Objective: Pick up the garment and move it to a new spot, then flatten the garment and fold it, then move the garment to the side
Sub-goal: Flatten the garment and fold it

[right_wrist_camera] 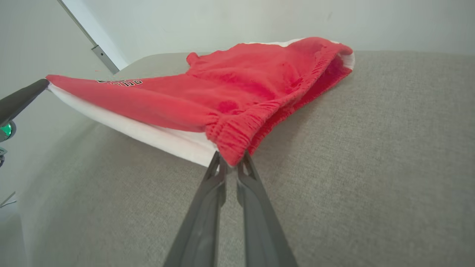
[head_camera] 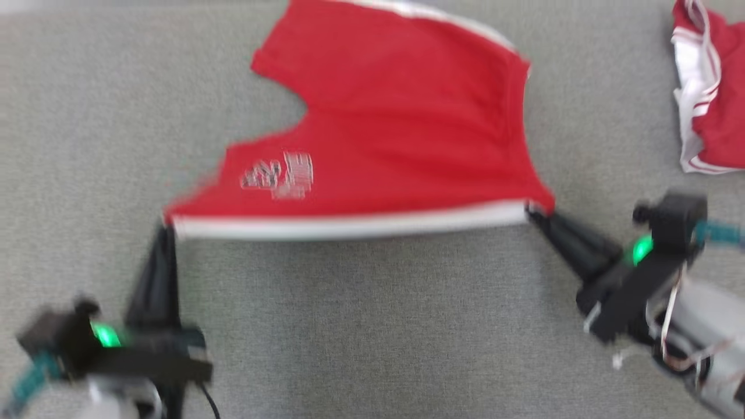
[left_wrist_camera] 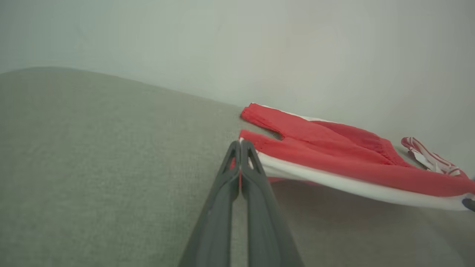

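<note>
The garment [head_camera: 396, 128] is a pair of red shorts with a white side stripe and a small white print, stretched out over the grey surface. My left gripper [head_camera: 169, 224] is shut on its near left corner, the leg hem end of the stripe [left_wrist_camera: 259, 155]. My right gripper [head_camera: 532, 210] is shut on the near right corner at the elastic waistband [right_wrist_camera: 230, 144]. The near edge hangs taut between the two grippers, lifted off the surface, while the far part rests on it. In the right wrist view the left gripper's fingers [right_wrist_camera: 22, 98] show at the left edge.
A second red and white garment [head_camera: 707, 87] lies crumpled at the far right. The grey fabric-covered table [head_camera: 372, 326] spreads wide in front of the shorts. A pale wall [left_wrist_camera: 259, 44] rises behind the far edge.
</note>
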### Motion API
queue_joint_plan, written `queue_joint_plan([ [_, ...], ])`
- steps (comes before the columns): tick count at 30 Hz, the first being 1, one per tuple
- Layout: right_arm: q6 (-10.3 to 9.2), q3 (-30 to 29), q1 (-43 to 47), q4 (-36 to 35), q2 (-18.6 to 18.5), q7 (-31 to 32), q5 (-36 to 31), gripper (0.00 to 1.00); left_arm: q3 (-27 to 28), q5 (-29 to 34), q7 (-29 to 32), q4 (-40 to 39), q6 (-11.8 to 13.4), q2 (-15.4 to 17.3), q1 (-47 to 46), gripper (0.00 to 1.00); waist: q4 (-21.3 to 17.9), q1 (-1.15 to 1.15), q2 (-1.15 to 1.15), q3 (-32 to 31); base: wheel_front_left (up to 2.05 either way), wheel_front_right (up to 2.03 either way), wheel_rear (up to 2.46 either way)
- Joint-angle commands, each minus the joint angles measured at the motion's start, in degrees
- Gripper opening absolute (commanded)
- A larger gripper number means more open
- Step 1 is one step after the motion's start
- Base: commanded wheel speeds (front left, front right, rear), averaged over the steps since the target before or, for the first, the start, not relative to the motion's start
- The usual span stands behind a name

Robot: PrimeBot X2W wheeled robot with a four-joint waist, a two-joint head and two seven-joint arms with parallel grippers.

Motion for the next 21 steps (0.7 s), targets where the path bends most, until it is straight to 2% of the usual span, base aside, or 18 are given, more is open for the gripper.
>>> queue_joint_plan([
  [1, -0.17, -0.5, 2.9, -0.4, -0.7, -0.6, -0.7, 0.0, 1.6, 0.2, -0.2, -0.1, -0.6, -1.7, 3.6, 0.0, -0.1, 0.02, 0.01, -2.6, 0.0, 0.0, 0.0],
  [6, -0.19, -3.3, 11.3, -1.2, -2.1, -1.4, 0.0, 0.0, 5.8, 2.8, -0.2, 1.9, -2.8, -6.4, 13.0, 0.0, -0.1, 0.02, 0.01, -5.1, 0.0, 0.0, 0.0],
  [11, -0.21, -4.4, 20.4, -2.9, -1.5, -1.7, -0.3, 0.0, 9.2, 5.9, -0.2, 5.4, -5.2, -9.6, 17.8, 0.0, 0.5, 0.02, 0.01, -7.4, 0.0, 0.0, 0.0],
  [15, -0.22, -5.9, 29.0, -4.9, 0.4, -1.7, 2.4, 0.0, 12.9, 8.4, -0.2, 7.3, -7.1, -11.1, 21.9, 0.0, 0.2, 0.02, 0.01, -9.7, 0.0, 0.0, 0.0],
  [21, -0.22, -8.6, 35.6, -8.1, 1.5, -1.2, 4.4, 0.0, 15.9, 10.5, -0.2, 7.7, -8.6, -12.2, 24.5, 0.0, -0.7, 0.02, 0.01, -10.8, 0.0, 0.0, 0.0],
])
